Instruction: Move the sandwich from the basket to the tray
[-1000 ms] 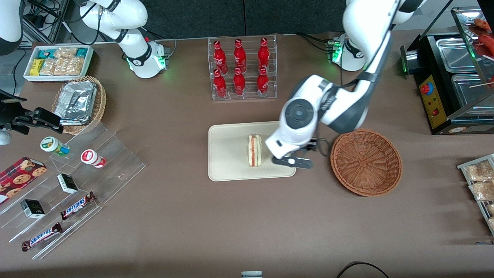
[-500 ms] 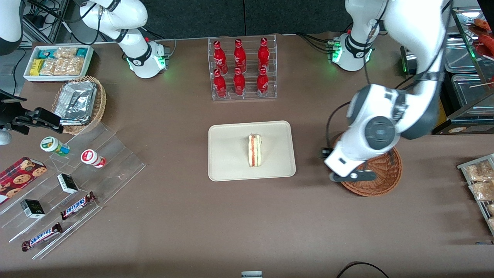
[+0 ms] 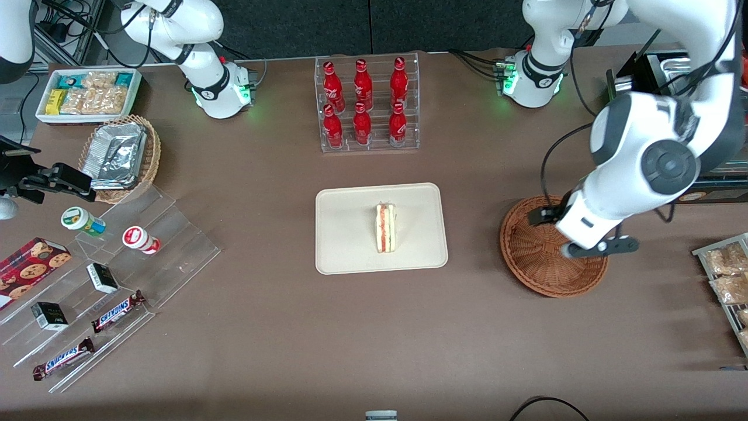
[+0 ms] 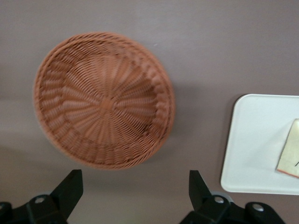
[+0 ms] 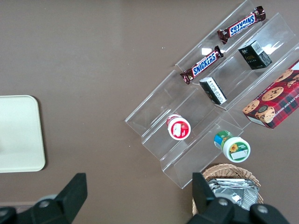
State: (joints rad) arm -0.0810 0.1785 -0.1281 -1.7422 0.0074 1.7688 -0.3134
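Observation:
The sandwich (image 3: pixel 385 228) stands on its edge on the cream tray (image 3: pixel 345 234), its red and green filling stripe facing up. The reddish-brown basket (image 3: pixel 534 257) sits beside the tray, toward the working arm's end of the table, with nothing in it. My left gripper (image 3: pixel 596 248) hangs high over the part of the basket farther from the camera. In the left wrist view the gripper (image 4: pixel 135 186) is open and holds nothing, with the basket (image 4: pixel 103 98), the tray (image 4: pixel 254 140) and a corner of the sandwich (image 4: pixel 289 149) all below it.
A clear rack of red bottles (image 3: pixel 367 105) stands farther from the camera than the tray. A black food warmer (image 3: pixel 678 117) and a rack of packets (image 3: pixel 727 280) sit at the working arm's end. Acrylic snack shelves (image 3: pixel 105 275) and a tan foil-filled basket (image 3: pixel 120 155) lie toward the parked arm's end.
The left arm has swung from over the tray to over the basket, toward the working arm's end of the table. The sandwich has stayed on the tray.

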